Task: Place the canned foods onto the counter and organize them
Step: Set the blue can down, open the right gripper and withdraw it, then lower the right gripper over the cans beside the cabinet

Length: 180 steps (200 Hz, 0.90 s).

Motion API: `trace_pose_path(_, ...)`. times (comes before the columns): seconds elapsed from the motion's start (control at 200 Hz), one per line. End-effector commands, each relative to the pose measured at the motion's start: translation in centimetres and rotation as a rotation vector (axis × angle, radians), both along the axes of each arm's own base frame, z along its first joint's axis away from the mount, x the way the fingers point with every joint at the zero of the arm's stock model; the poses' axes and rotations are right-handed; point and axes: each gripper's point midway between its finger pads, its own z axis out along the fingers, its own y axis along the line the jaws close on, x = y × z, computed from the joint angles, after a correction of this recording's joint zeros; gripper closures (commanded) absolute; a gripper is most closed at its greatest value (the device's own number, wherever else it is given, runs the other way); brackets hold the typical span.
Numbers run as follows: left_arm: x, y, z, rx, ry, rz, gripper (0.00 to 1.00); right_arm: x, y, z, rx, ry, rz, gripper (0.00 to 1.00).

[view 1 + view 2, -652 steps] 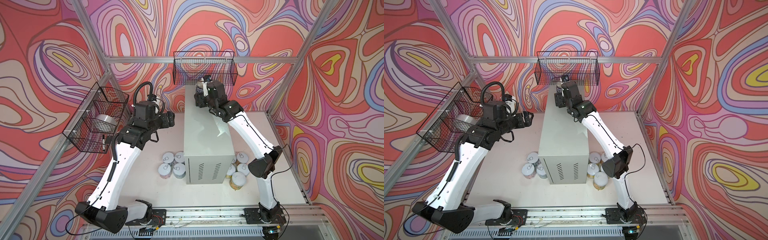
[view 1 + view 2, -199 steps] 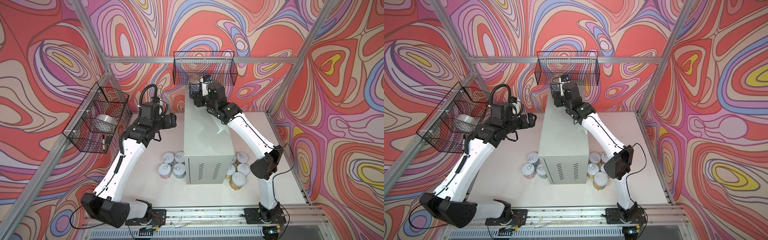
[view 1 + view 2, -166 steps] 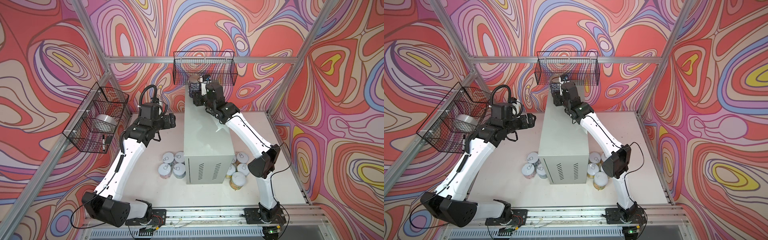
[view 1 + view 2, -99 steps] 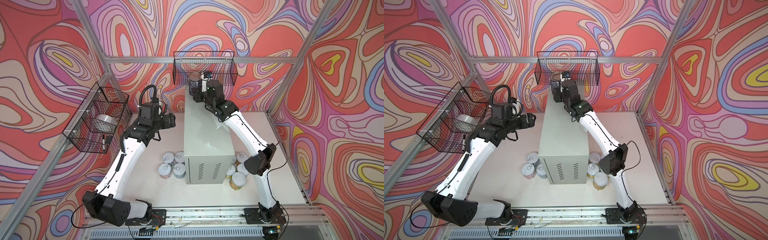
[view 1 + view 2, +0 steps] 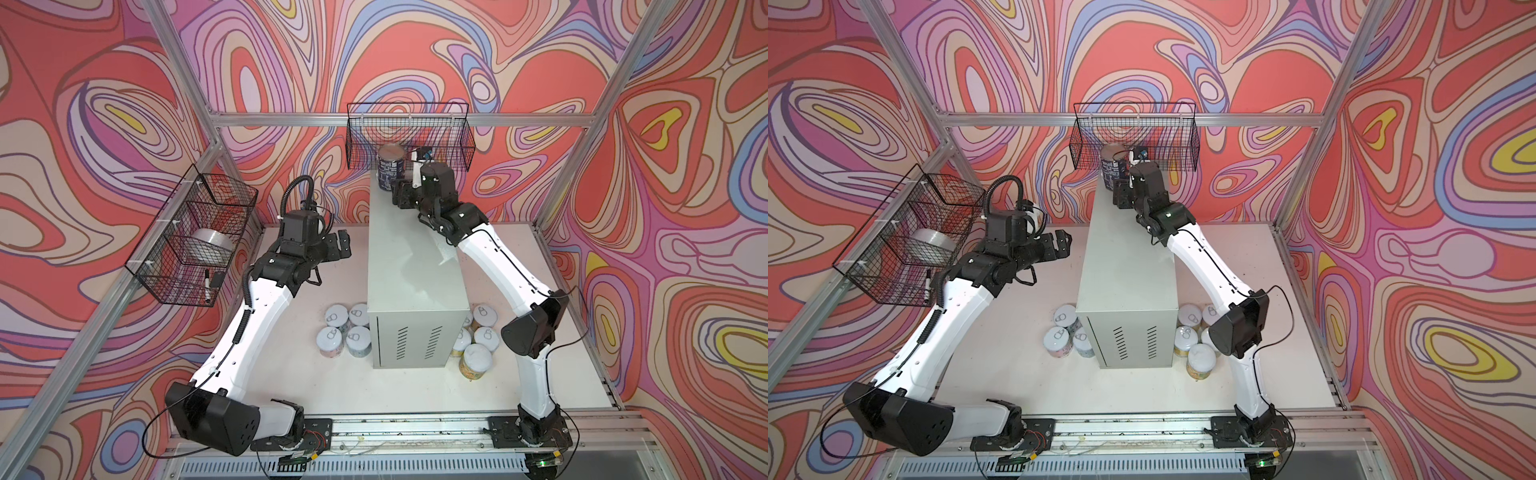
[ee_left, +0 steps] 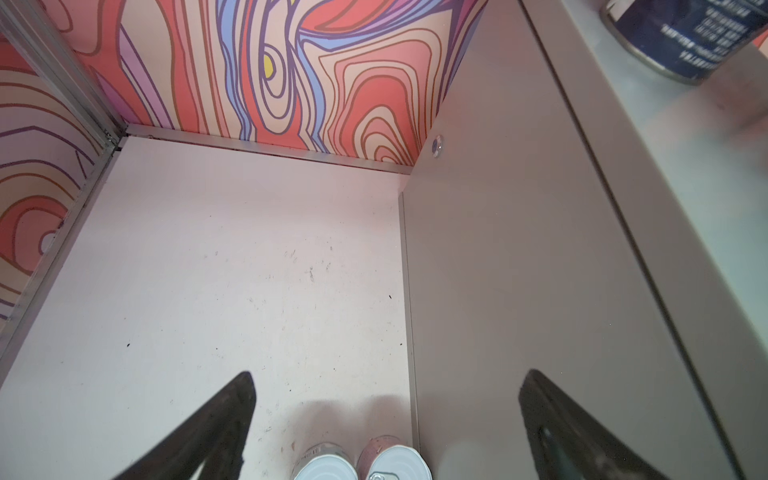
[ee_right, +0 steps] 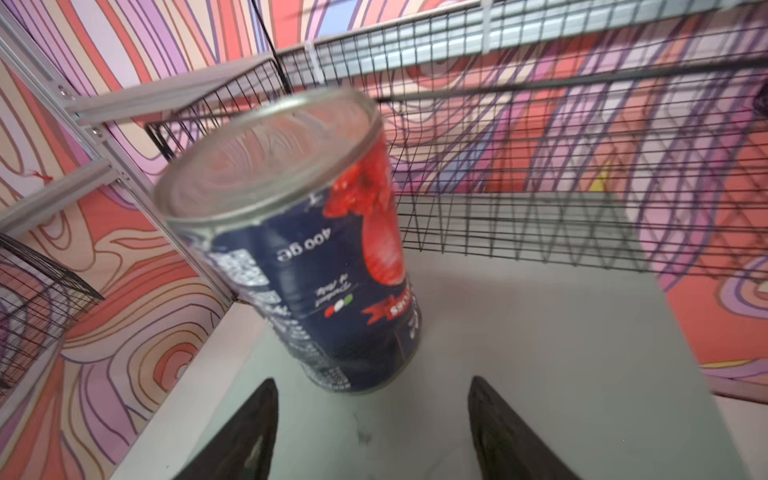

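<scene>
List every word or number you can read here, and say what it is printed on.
"400 g": on the navy can, printed upside down as it stands on the cabinet.
Same can's red banner, script line and white small print: too blurred to read.
Labels of the other cans: too small to read.

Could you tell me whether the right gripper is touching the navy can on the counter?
Apart. The right wrist view shows the right gripper open, with bare counter visible between each fingertip and the navy can.

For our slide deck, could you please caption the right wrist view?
Navy tomato can standing on the grey counter, just beyond the open right claw.
</scene>
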Motion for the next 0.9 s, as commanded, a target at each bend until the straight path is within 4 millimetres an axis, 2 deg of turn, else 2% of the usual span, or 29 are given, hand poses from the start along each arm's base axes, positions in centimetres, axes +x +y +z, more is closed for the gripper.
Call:
trace_pose_path(0.0,-1.1,0.2,0.9,-0.065,-0.043,0.014,0.0,-5.0,-4.7,6.8,0.029,-0.092,-0.057,0.21)
trace_pose_path(0.03,-1.4,0.0,0.7,-0.076,-0.022,0.007,0.0,-5.6,-5.4,6.9,0.015,-0.087,-0.072,0.2)
trace_pose_path(0.055,-1.6,-0.1,0.6,-0.079,0.002,-0.001,0.0,-7.3,-6.7,8.2,0.016,-0.101,-0.087,0.19)
trace_pose_path(0.195,-3.1,-0.8,-0.3,-0.068,0.053,-0.065,0.0,-12.0,-12.0,7.2,-0.062,-0.027,-0.196,0.17)
trace_pose_path(0.27,-4.0,-0.6,-0.7,-0.069,0.037,-0.067,0.0,-14.6,-15.7,5.4,-0.123,0.035,-0.301,0.15)
trace_pose_path(0.356,-5.1,-0.3,-1.1,-0.065,0.043,-0.069,0.0,-17.9,-19.4,2.1,-0.2,0.14,-0.397,0.13)
trace_pose_path(0.436,-6.3,-0.5,-1.6,-0.078,0.051,-0.085,0.0,-20.8,-21.6,-0.7,-0.218,0.227,-0.434,0.12)
trace_pose_path(0.476,-6.9,-0.6,-1.9,-0.088,0.052,-0.096,0.0,-22.5,-22.6,-2.9,-0.23,0.289,-0.445,0.11)
trace_pose_path(0.561,-8.1,-0.9,-2.4,-0.098,0.056,-0.109,0.0,-25.3,-23.8,-6.4,-0.219,0.392,-0.45,0.1)
trace_pose_path(0.651,-9.3,-1.0,-3.2,-0.087,0.072,-0.109,0.01,-27.9,-24.0,-10.4,-0.167,0.504,-0.424,0.1)
trace_pose_path(0.766,-10.0,-1.0,-4.1,-0.08,0.091,-0.103,0.01,-30.2,-23.9,-14.5,-0.111,0.623,-0.415,0.1)
trace_pose_path(0.896,-10.3,-1.3,-4.7,-0.072,0.101,-0.105,0.01,-32.3,-22.8,-19.4,-0.046,0.76,-0.374,0.09)
